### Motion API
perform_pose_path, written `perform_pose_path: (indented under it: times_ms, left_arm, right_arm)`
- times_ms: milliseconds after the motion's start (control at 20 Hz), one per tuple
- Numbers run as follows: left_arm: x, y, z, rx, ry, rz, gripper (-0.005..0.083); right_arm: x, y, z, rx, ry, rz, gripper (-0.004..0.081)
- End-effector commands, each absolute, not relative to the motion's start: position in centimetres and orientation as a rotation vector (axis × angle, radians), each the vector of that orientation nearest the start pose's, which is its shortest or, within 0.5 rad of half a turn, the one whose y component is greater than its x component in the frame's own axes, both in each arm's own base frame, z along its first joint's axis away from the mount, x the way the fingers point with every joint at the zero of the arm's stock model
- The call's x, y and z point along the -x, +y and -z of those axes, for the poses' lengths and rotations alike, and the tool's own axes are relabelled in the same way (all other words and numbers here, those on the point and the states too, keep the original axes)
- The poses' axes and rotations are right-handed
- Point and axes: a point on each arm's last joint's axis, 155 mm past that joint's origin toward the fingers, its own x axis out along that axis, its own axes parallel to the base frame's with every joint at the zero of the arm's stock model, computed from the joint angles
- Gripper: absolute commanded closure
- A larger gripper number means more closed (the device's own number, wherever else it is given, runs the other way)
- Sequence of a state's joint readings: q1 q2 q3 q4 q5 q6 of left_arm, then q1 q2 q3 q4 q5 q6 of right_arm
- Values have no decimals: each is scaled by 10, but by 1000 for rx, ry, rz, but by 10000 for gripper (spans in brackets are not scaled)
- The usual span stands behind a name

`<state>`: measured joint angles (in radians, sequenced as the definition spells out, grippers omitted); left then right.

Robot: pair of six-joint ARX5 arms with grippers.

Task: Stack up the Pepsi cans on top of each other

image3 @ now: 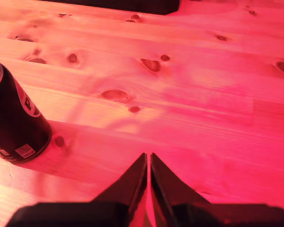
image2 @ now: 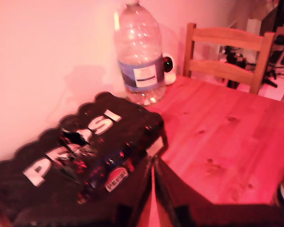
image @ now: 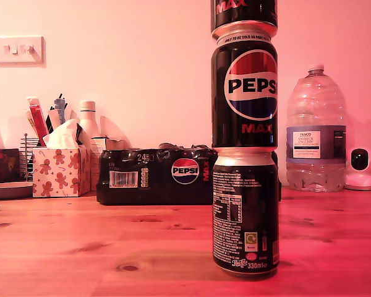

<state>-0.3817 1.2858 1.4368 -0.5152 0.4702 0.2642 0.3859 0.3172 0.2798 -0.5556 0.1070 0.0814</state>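
Cans stood three high near the table's front edge: bottom can (image: pixel 245 213), middle can (image: pixel 244 86), top can (image: pixel 243 13) cut off by the frame. My first gripper (image2: pixel 153 189) and my second gripper (image3: pixel 148 182) were both closed and empty. Best now, I judged, to keep clear of the table (image: pixel 80 241).

Three Pepsi cans (image: pixel 245 210) stand stacked; one shrink-wrapped pack (image: pixel 154 176), one water bottle (image: pixel 316 133), one tissue box (image: pixel 60 171), one chair (image2: pixel 225 54).
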Motion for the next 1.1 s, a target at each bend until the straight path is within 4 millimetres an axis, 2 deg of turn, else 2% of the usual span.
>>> perform_pose_path:
  times_ms: [0, 200, 350, 400, 600, 900, 1050]
  left_arm:
    - [-330, -221, -355, -203, 277, 882, 793]
    - [-315, -215, -320, -167, 309, 877, 793]
    - [-304, -212, -302, -149, 328, 877, 793]
    - [-300, -210, -297, -146, 338, 877, 793]
    - [-289, -208, -272, -106, 364, 883, 793]
    - [-280, -204, -254, -66, 336, 873, 793]
    - [-278, -203, -242, -55, 327, 866, 793]
  right_arm:
    - [-215, 66, -95, 62, 588, -244, 768]
    - [-211, 63, -87, 74, 623, -236, 768]
    - [-212, 63, -89, 71, 618, -236, 768]
    - [-216, 64, -95, 62, 587, -232, 768]
    - [-244, 56, -143, -6, 376, -179, 768]
    - [-264, 9, -193, -66, 167, 6, 768]
    - [-262, -7, -203, -75, 124, 67, 768]
